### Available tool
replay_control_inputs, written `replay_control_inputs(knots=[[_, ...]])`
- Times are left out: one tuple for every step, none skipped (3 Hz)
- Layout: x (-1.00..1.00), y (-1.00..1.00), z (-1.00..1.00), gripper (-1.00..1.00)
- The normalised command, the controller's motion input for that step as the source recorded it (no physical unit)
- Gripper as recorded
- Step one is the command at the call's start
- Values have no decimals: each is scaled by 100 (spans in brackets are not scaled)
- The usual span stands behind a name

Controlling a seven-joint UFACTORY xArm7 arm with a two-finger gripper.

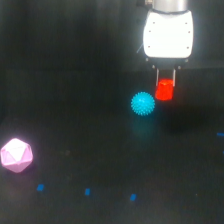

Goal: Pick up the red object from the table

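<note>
Hanging directly beneath the white gripper body, the red object (164, 90), a stubby red-orange cylinder, was seen between the two thin fingers of the gripper (165, 81), which were closed against its sides in a grasp. Whether the cylinder was lifted clear of the dark table (100, 160) or still resting on it could not be told from this single view. A cyan spiky ball (143, 104) lay just beside the gripper, slightly lower and toward the exterior view's left, near the cylinder but apparently not touching it. A pink polyhedron (16, 155) sat well apart, far toward the exterior view's left and lower in the frame, and small blue marks (87, 191) were scattered across the table below. The step was judged best carried out by a straight vertical lift with the grip kept firm, so that the spiky ball would not be brushed and the short cylinder would not be allowed to slip or tilt between the fingers.
</note>
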Motion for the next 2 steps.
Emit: replay_control_inputs(knots=[[-2, -6, 22, -100], [-28, 43, 10, -100]])
